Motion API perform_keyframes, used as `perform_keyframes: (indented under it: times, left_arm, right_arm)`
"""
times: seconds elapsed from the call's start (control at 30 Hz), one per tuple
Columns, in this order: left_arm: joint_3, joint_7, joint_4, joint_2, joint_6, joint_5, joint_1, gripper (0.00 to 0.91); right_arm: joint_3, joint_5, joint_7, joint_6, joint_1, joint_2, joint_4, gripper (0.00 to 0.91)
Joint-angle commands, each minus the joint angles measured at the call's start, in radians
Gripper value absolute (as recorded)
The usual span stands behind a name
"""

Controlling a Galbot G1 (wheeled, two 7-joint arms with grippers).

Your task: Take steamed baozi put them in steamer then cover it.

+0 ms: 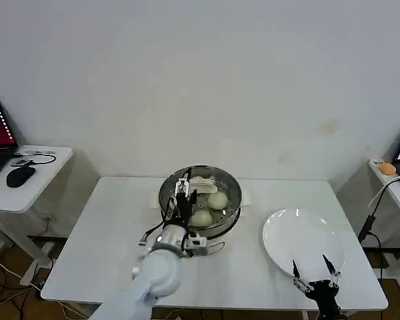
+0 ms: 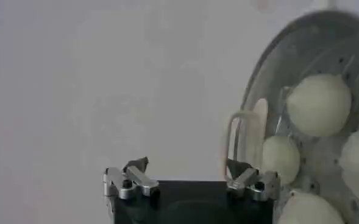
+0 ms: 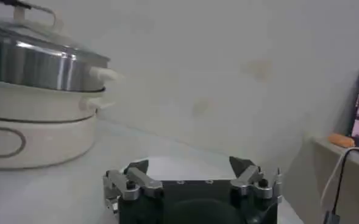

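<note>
Centre of the head view: cream-white buns (image 1: 217,199) lie in a shiny silver steamer (image 1: 232,215) with a dotted, perforated floor, on a white base. Lower right, a plain white plate (image 1: 300,243). The table (image 1: 107,233) is white; both grippers' fingers are black and silver.

Soft, even light fills the room, with faint shadows. Beyond the left gripper (image 2: 188,176) the buns (image 2: 318,105) look blurred (close range), and the lid (image 1: 199,193) shows slight glare.

Steamer (image 2: 313,91) cut off by frame edge; front baozi (image 1: 201,218) partly hidden behind left gripper (image 1: 184,190); plate (image 1: 300,247) edge overlapped by right gripper (image 1: 315,269).
</note>
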Motion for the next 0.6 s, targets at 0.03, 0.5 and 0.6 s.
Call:
perform_keyframes:
  times: [0.03, 0.5, 0.6]
  left_arm:
    - [-0.245, -0.328, -0.257, 0.041, -0.212, -0.577, 0.342, 0.907]
    - [-0.783, -0.478, -0.237, -0.047, -0.559, -1.372, 0.789, 0.907]
    - [-0.765, -0.473, -0.240, -0.060, -0.571, -1.332, 0.854, 0.907]
  right_arm:
    - [-0.004, 0.030, -0.003, 0.010, -0.014, -0.044, -0.004, 0.907]
    - [-0.115, 0.206, 0.001, -0.126, -0.077, -0.091, 0.143, 0.907]
    - [-0.121, 0.260, -0.006, -0.219, -0.113, -0.125, 0.205, 0.907]
